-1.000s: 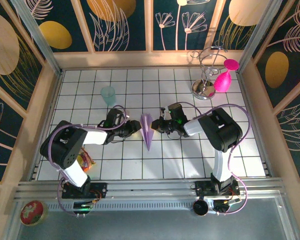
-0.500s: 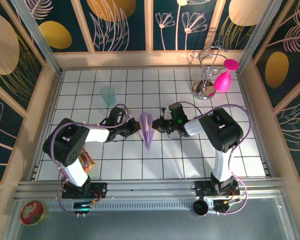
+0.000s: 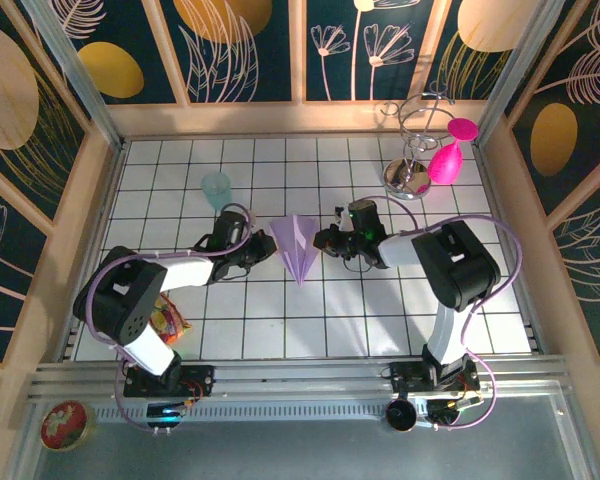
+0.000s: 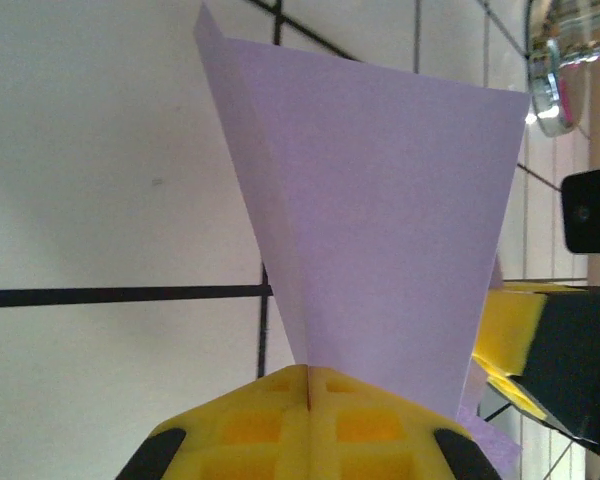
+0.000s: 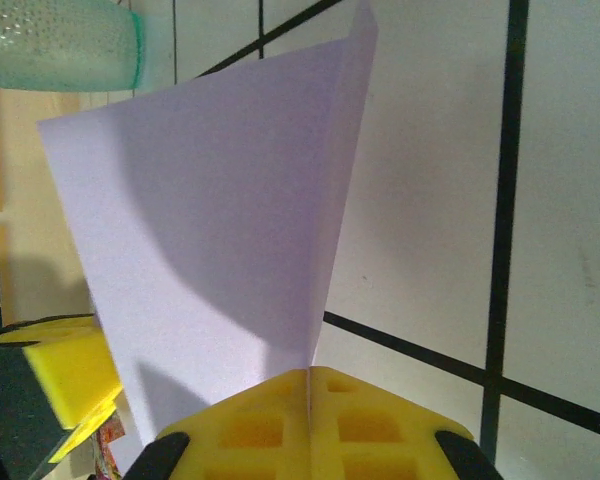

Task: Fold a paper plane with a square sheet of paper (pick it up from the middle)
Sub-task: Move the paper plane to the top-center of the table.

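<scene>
The square sheet of paper stands folded into a pale lilac paper plane (image 3: 298, 248) at the middle of the tiled floor, nose toward the arms and wings fanned wide at the far end. My left gripper (image 3: 271, 251) is shut on its left wing. My right gripper (image 3: 326, 241) is shut on its right wing. In the left wrist view the plane (image 4: 380, 240) rises out of the closed yellow fingertips of the left gripper (image 4: 308, 372). In the right wrist view the plane (image 5: 220, 230) runs up from the closed right gripper (image 5: 309, 372).
A translucent teal cup (image 3: 216, 188) stands far-left of the plane. A metal stand (image 3: 408, 176) with a pink bulb (image 3: 444, 160) sits at the far right. A snack packet (image 3: 168, 322) lies beside the left arm's base. A red tin (image 3: 64, 425) rests outside the near rail.
The left gripper closed on the plane's left side. Both grippers shifted slightly away from the arm bases, and the narrow dart has spread open into two wide wings.
</scene>
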Controlling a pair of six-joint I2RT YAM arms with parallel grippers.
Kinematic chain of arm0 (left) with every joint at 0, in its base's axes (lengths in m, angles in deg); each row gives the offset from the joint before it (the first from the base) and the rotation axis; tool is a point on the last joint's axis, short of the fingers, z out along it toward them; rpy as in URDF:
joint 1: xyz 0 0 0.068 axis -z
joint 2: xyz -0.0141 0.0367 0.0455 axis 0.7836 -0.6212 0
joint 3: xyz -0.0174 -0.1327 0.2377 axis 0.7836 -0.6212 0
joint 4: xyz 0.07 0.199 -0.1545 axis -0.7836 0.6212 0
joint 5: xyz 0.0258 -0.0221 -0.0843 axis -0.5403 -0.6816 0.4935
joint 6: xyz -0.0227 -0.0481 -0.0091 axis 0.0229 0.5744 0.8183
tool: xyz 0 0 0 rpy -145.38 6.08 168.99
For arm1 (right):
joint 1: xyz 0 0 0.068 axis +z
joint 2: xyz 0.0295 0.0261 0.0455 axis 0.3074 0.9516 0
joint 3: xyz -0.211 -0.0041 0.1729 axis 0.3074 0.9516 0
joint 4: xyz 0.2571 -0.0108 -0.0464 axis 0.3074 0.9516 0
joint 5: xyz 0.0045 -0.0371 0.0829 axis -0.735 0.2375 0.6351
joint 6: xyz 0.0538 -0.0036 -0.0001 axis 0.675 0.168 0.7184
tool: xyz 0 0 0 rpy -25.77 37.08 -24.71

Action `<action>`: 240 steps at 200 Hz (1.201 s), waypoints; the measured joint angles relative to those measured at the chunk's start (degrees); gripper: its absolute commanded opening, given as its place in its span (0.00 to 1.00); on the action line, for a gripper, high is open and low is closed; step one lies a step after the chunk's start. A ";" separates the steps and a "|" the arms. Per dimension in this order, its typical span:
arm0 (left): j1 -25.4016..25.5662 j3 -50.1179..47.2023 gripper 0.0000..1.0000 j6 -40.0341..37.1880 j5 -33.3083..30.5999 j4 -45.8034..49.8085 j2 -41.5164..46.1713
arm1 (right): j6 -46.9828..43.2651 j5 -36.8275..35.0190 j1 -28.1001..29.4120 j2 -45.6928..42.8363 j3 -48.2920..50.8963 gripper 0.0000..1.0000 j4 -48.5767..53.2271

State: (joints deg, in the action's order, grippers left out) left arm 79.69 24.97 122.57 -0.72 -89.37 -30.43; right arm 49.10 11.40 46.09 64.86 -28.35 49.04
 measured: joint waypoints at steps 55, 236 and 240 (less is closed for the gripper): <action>0.00 -0.04 0.01 0.02 0.11 0.15 -2.32 | -1.29 -2.60 0.33 1.38 -1.75 0.12 5.68; 0.00 -0.07 0.00 0.48 2.32 -0.46 -2.32 | -5.14 -18.03 6.14 -9.44 -5.90 0.49 19.82; 0.00 -0.07 0.00 0.48 2.43 -0.48 -2.32 | -5.18 -18.40 6.80 -9.79 -6.16 0.50 20.00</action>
State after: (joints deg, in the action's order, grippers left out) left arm 79.69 24.90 123.06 1.71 -89.86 -32.75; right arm 43.92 -7.01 52.89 55.06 -34.51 69.04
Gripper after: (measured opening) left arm 0.043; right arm 0.472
